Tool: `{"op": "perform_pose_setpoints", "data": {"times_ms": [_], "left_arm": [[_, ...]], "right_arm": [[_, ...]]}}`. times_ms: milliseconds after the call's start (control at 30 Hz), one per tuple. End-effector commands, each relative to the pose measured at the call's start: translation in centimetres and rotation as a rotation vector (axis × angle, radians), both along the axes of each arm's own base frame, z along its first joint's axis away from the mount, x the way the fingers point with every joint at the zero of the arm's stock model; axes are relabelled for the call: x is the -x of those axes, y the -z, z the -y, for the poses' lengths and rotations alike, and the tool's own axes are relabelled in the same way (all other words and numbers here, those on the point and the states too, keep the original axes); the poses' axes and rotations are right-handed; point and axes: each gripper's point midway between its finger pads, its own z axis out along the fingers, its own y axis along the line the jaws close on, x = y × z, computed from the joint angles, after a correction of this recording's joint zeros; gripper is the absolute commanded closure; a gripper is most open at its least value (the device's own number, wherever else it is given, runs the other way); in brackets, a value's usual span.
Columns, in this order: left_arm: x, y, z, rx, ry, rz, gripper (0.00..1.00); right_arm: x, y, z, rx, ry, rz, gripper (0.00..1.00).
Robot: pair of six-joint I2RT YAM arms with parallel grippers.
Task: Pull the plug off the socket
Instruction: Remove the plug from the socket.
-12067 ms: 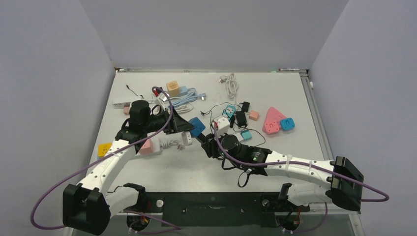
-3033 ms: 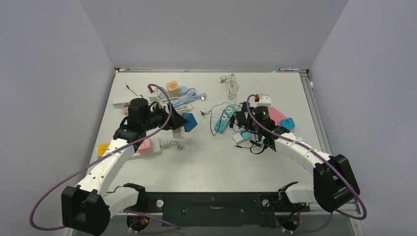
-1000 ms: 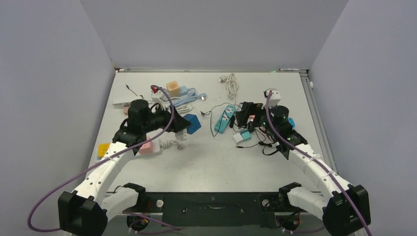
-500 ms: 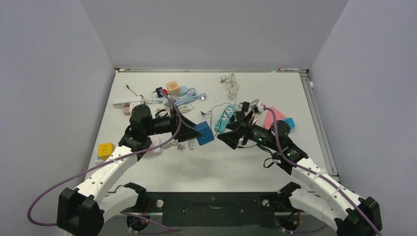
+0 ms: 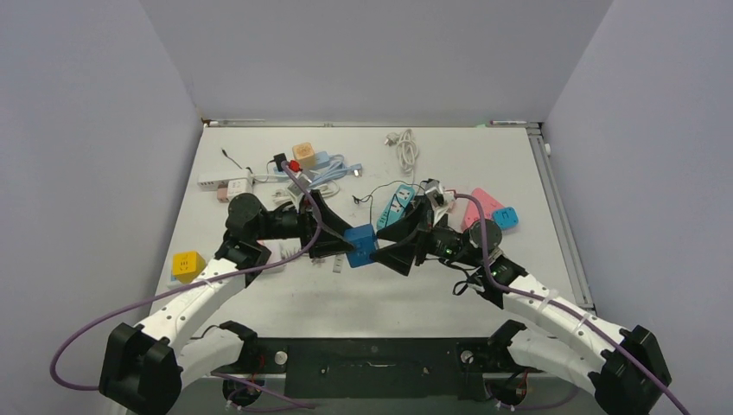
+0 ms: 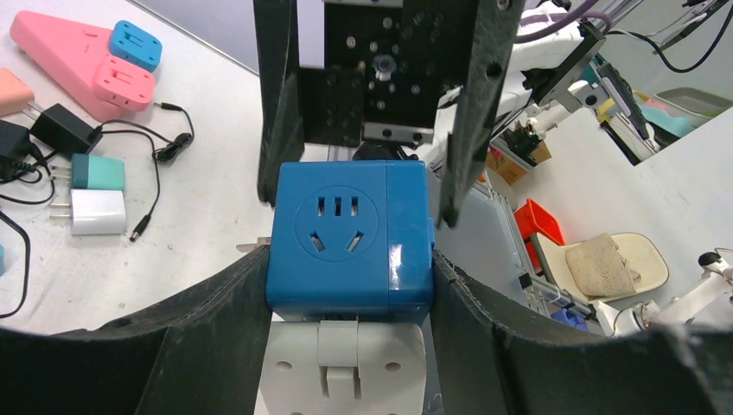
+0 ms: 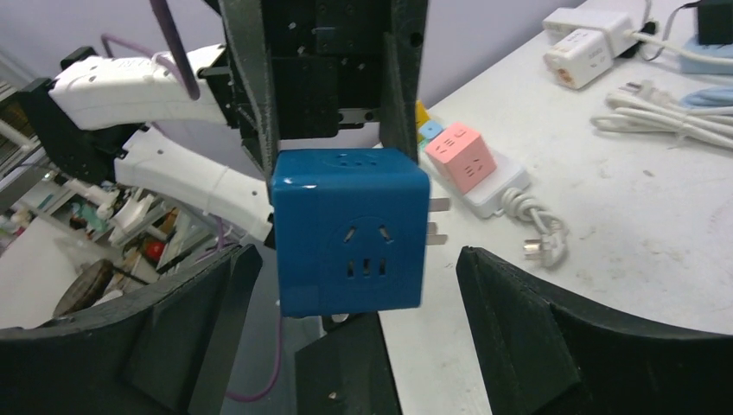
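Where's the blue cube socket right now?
Top view, table centre: the blue cube socket sits clamped in the left gripper, with the open right gripper facing it.

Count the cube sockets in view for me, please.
4: blue cube in the left gripper, orange cube far left, yellow cube near the left edge, pink cube on a white strip; others possibly hidden.

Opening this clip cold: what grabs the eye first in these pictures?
The blue cube socket, held mid-table between the two arms: the left gripper is clamped on its sides, while the right gripper faces it with jaws wide, not touching. A white plug sits against the cube's underside. Beyond them, chargers and cables litter the far half of the table.
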Motion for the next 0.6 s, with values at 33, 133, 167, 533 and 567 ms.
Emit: {"op": "perform_pose_setpoints", "data": {"times_ms": [33,133,167,533,567], "left_arm": [[0.4,-2.7,-0.1,0.067,-0.018,0.119,1.00],[0.3,-2.6,0.0,0.061,-0.026,0.120,1.00],[0.3,-2.6,-0.1,0.061,-0.026,0.120,1.00],[0.5,-2.5,0.0,0.055,-0.012,0.122,1.00],[0.5,-2.5,0.0,0.055,-0.010,0.122,1.00]], "right_arm": [[2.2,-2.2,-2.3,-0.084,-0.097,0.054,0.10],[2.7,-2.4,-2.8,-0.105,-0.123,0.047,0.10],[2.8,-2.4,-2.9,-0.104,-0.128,0.046,0.10],[3.3,-2.7,-3.2,-0.124,-0.144,0.050,0.06],[3.3,-2.6,-3.3,-0.123,-0.142,0.049,0.08]]}}
